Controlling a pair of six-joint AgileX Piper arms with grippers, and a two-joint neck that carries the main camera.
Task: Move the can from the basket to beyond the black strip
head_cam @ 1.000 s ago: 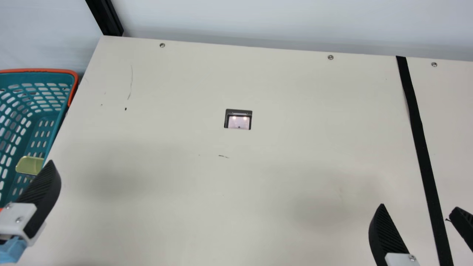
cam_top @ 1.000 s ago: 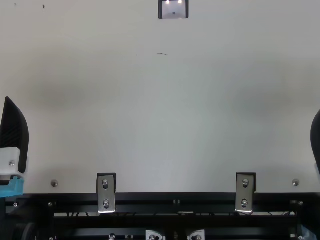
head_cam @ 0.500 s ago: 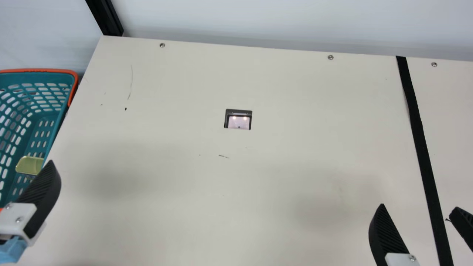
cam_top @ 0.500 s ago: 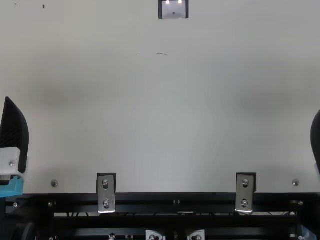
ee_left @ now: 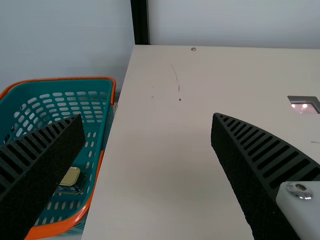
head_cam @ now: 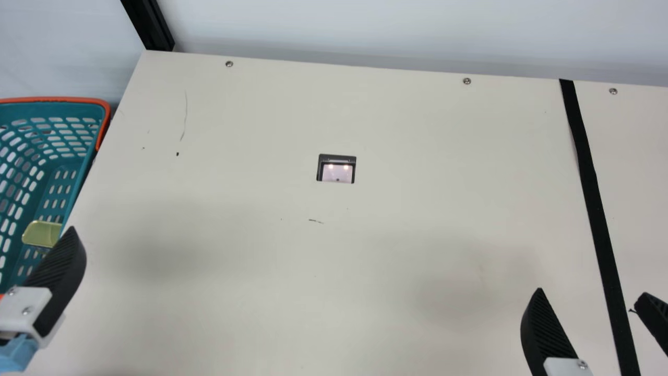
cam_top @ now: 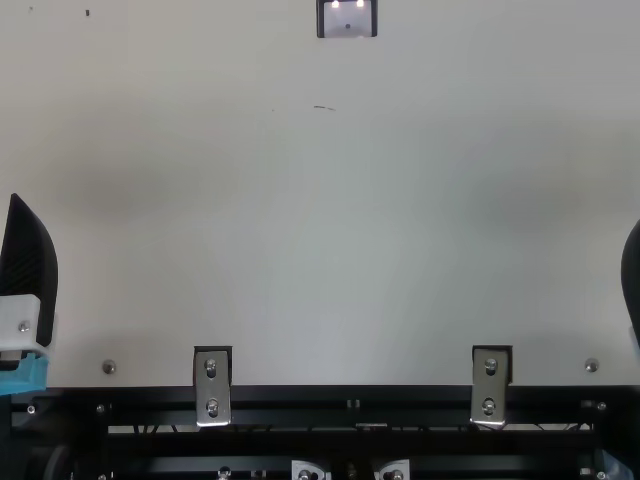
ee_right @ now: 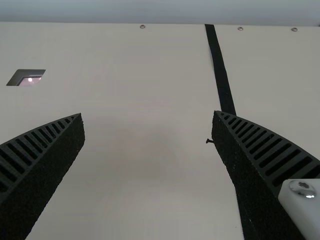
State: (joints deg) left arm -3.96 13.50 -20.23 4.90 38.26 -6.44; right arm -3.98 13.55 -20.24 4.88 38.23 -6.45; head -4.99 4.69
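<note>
In the main view my left gripper (head_cam: pixel 55 271) is at the lower left, one finger showing beside the teal basket (head_cam: pixel 55 164). The can (head_cam: pixel 43 233), with a gold top, lies in the basket, partly hidden by the basket wall and that finger. The left wrist view has my left gripper (ee_left: pixel 148 117) open and holding nothing, with the can (ee_left: pixel 71 180) low in the basket (ee_left: pixel 106 127). My right gripper (head_cam: pixel 589 293) stands open at the main view's lower right, its fingers on either side of the black strip (head_cam: pixel 595 198). In the right wrist view my right gripper (ee_right: pixel 148 114) holds nothing.
The cream table (head_cam: pixel 250 156) has a small recessed window (head_cam: pixel 336 172) near its middle. A black post (head_cam: pixel 148 26) rises at the far left corner. Metal brackets (cam_top: pixel 212 385) sit along the near edge in the top view.
</note>
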